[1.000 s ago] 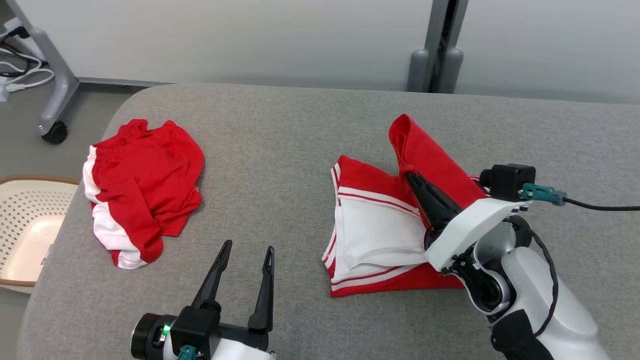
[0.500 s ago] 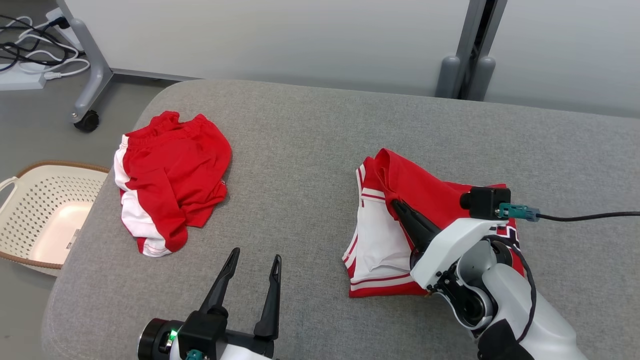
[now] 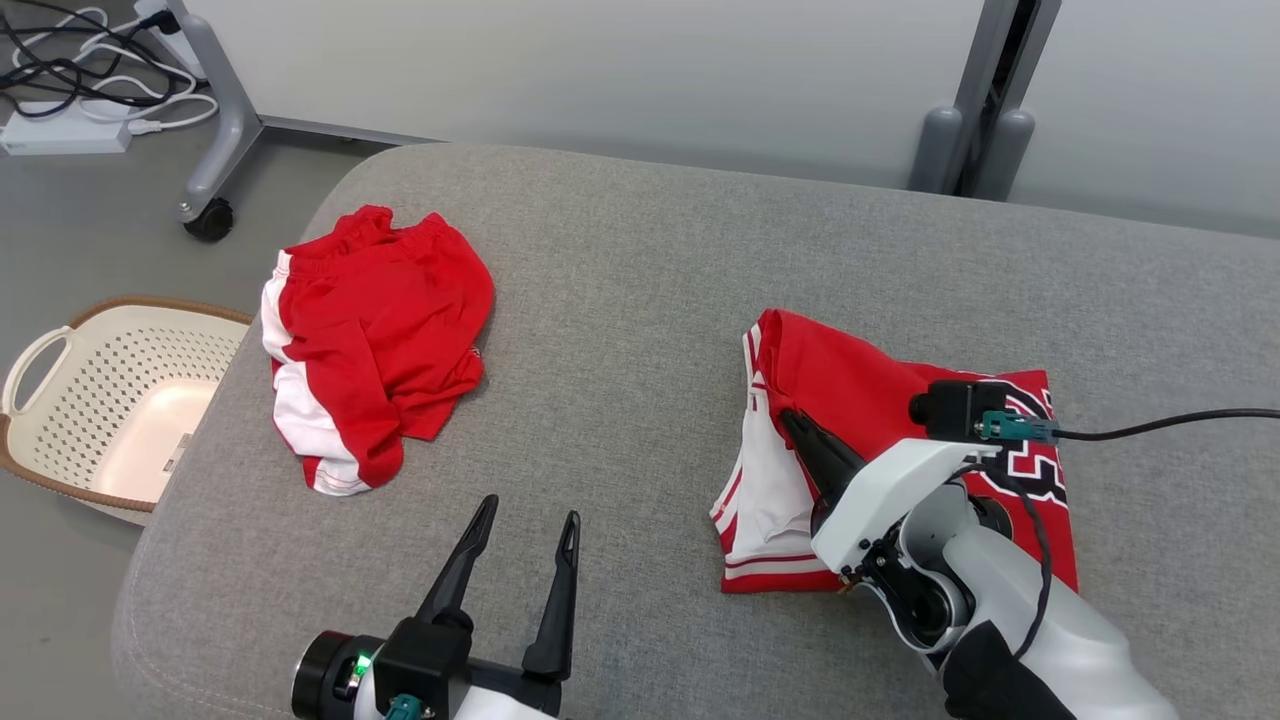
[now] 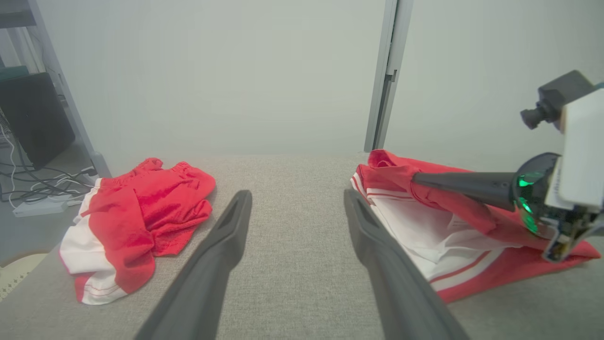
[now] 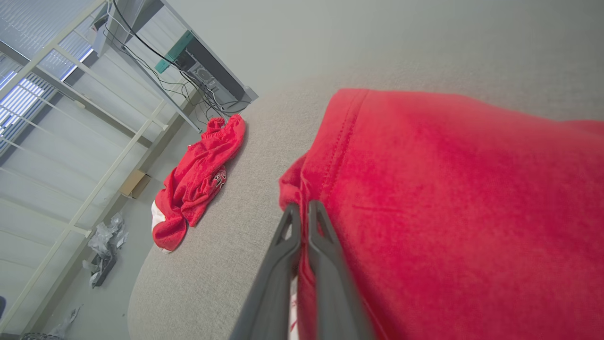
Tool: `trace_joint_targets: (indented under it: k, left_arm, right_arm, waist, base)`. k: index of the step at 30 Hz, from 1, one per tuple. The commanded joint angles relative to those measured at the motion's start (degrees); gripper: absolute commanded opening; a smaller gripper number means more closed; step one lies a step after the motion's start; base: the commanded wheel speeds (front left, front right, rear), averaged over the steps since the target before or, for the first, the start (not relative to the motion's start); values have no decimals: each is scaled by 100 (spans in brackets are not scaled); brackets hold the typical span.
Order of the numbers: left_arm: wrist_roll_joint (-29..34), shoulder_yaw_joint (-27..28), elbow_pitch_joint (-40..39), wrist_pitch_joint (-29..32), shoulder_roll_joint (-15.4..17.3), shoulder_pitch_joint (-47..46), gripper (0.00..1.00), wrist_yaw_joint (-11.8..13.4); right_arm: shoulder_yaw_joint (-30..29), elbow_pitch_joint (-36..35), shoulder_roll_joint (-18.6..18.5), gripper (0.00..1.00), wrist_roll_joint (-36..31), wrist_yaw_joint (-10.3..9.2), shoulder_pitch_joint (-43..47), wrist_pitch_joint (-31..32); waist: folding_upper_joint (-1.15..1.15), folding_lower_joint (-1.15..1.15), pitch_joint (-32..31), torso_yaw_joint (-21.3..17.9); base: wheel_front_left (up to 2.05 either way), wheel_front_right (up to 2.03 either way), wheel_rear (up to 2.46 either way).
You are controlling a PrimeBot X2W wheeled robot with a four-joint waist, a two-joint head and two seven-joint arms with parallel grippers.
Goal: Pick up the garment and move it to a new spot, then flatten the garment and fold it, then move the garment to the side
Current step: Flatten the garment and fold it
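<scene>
A grey fabric-covered padded table (image 3: 640,290) stands before a pale wall, with a tangle of cables and a white power strip (image 3: 60,130) on the floor at far left.

The robot's white right arm comes in from the lower right corner, wrist bent low over the cloth, its dark fingers pointing up and to the left. The right gripper (image 3: 787,416) is pinched tight on the hemmed edge of a red fold of the red-and-white sports jersey (image 3: 850,385) (in the right wrist view the two fingers (image 5: 325,245) press together with the red cloth caught at their tips). The jersey lies on the right half of the table, its red layer drawn over a white panel with red stripes, black-and-white lettering (image 3: 1030,460) showing toward its right edge.

The left gripper (image 3: 530,508) hangs over the table's near edge, jaws spread wide and holding nothing, fingers pointing away from the robot.

Well apart on the left half of the table lies a crumpled pair of red-and-white shorts (image 3: 370,330). Beside the table's left edge, on the floor, sits a cream perforated plastic basket with a brown rim (image 3: 40,345), its pale bottom in plain sight.
</scene>
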Motion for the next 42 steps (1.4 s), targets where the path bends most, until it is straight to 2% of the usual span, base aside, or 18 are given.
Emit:
trace_joint_targets:
  k: [1,4,5,7,8,9,16,21,28,33,42]
  left_arm:
    - [0,-1,27,-23,19,-58,100,-40]
    - [12,-11,58,-22,18,-55,100,-46]
    - [16,-11,62,-23,18,-50,100,-46]
    - [25,-4,72,-22,18,-29,100,-44]
    - [28,0,74,-22,18,-10,100,-40]
    - [31,6,74,-22,18,14,100,-35]
    - [50,83,95,-22,18,133,100,-40]
    - [87,138,51,-23,18,142,100,-61]
    - [62,333,-48,-22,19,170,100,-7]
    - [-104,526,-68,-22,18,57,100,1]
    - [-523,797,-74,-22,21,55,100,110]
  right_arm:
    - [132,120,-24,0,174,0,-112,-101]
    - [360,287,-26,0,455,0,-190,-175]
    - [441,326,-26,11,537,0,-217,-199]
    - [601,320,-21,38,760,0,-233,-255]
    - [665,317,-24,58,865,0,-243,-287]
    - [736,322,-25,100,952,0,-261,-325]
    - [950,437,-33,100,1308,0,-494,-742]
    - [797,620,-72,100,1140,0,-603,-950]
    - [547,538,-383,100,584,0,-443,-1103]
    - [-42,163,-601,100,-212,0,-219,-1104]
    - [-1377,-1243,-736,100,-1896,0,936,-1100]
  waist:
    - [0,0,-6,31]
    - [0,0,-35,56]
    - [0,0,-49,61]
    - [0,0,-79,63]
    - [0,0,-94,56]
    - [0,0,-114,43]
    - [0,0,-226,-315]
    - [0,0,-265,-583]
    - [0,0,-277,-1162]
    - [0,0,-255,-1499]
    - [0,0,-304,-1838]
  base:
    - [0,0,0]
    - [0,0,0]
    - [0,0,0]
    - [0,0,0]
    - [0,0,0]
    - [0,0,0]
    - [0,0,0]
    - [0,0,0]
    - [0,0,0]
    - [0,0,0]
    - [0,0,0]
